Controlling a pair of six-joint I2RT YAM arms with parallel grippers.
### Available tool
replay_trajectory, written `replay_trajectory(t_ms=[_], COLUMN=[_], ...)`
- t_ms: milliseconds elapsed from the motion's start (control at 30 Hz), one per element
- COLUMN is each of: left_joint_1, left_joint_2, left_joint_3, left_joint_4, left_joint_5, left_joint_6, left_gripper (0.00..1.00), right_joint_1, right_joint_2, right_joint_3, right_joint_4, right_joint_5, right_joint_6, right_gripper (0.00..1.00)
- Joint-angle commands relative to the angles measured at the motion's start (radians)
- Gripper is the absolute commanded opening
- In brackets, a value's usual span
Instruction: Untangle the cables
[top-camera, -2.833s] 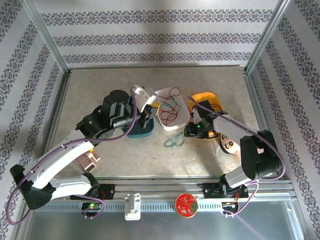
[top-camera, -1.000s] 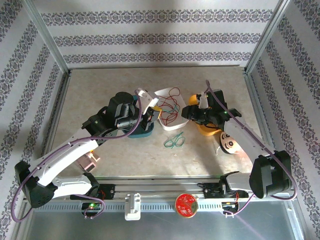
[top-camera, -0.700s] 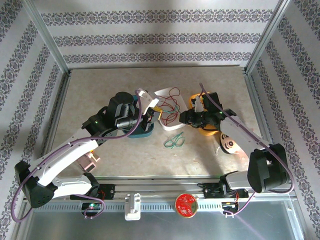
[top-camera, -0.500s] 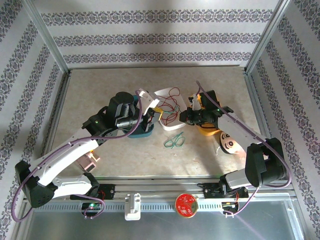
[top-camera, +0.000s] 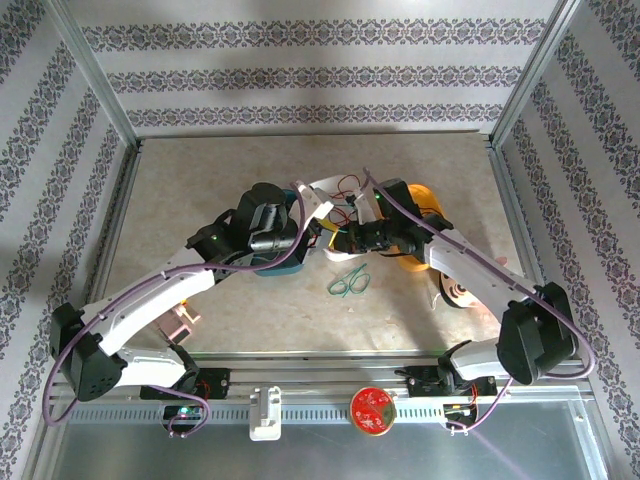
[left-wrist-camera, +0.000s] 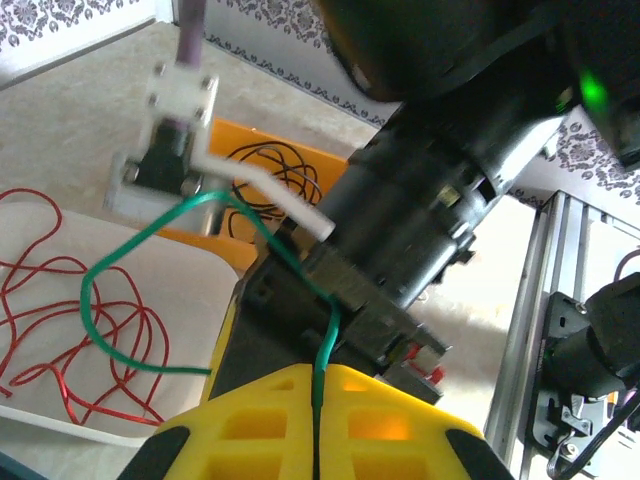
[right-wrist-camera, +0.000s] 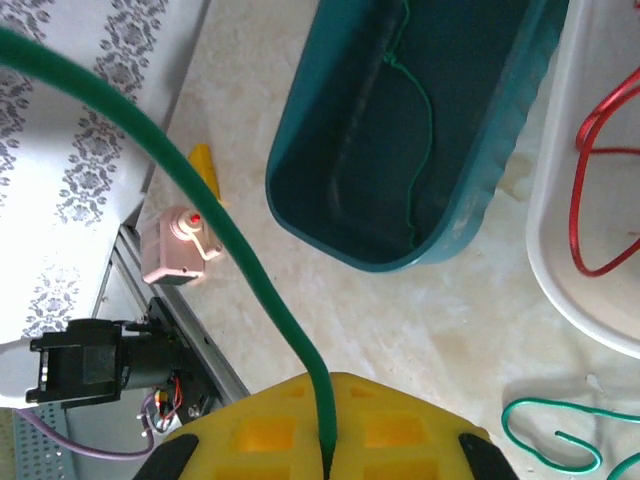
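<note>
left wrist: green cable (left-wrist-camera: 322, 345) between closed yellow fingers (left-wrist-camera: 250, 425)

Bright, even light is falling from overhead onto the table (top-camera: 180, 190), and shadows are lying soft and short on it. In the left wrist view the black arm housing (left-wrist-camera: 450, 100) is looming dark and unfocused, its green lamp (left-wrist-camera: 592, 92) flaring. In the right wrist view the green cable (right-wrist-camera: 230, 250) is blurring near the lens, and the white tray (right-wrist-camera: 600, 300) is washing out.
</note>
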Motion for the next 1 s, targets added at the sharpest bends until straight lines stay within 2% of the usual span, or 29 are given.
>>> replay_trajectory(t_ms=[0, 200, 267, 300, 333, 367, 467, 567, 700, 967], left_joint_1=[0.046, 0.118, 0.122, 0.123, 0.126, 0.129, 0.149, 0.178, 0.233, 0.295], left_joint_2=[-0.006, -0.021, -0.025, -0.033, -0.045, -0.057, -0.110, -0.161, -0.182, -0.086], left_joint_3=[-0.043, -0.143, -0.158, -0.166, -0.175, -0.183, -0.207, -0.231, -0.256, -0.301], left_joint_4=[0.073, 0.197, 0.225, 0.241, 0.255, 0.262, 0.270, 0.250, 0.178, 0.159], left_joint_5=[-0.078, -0.094, -0.104, -0.112, -0.124, -0.135, -0.183, -0.249, -0.350, -0.333], left_joint_6=[-0.016, -0.112, -0.125, -0.132, -0.140, -0.145, -0.159, -0.185, -0.228, -0.338], left_gripper=[0.00, 0.00, 0.00, 0.00, 0.00, 0.00, 0.00, 0.00, 0.00, 0.00], right_joint_1=[-0.004, -0.011, -0.012, -0.012, -0.013, -0.015, -0.046, -0.107, -0.180, -0.211], right_joint_2=[-0.060, -0.082, -0.077, -0.075, -0.075, -0.077, -0.094, -0.128, -0.197, -0.230], right_joint_3=[0.009, -0.004, 0.000, -0.001, -0.001, -0.004, -0.031, -0.081, -0.163, -0.187], right_joint_4=[0.051, 0.093, 0.092, 0.091, 0.090, 0.088, 0.081, 0.101, 0.173, 0.130], right_joint_5=[-0.003, -0.037, -0.032, -0.020, 0.002, 0.027, 0.134, 0.184, 0.170, 0.186], right_joint_6=[-0.023, -0.004, 0.002, 0.008, 0.016, 0.024, 0.070, 0.134, 0.200, 0.187], right_gripper=[0.00, 0.00, 0.04, 0.13, 0.31, 0.39, 0.48, 0.51, 0.55, 0.55])
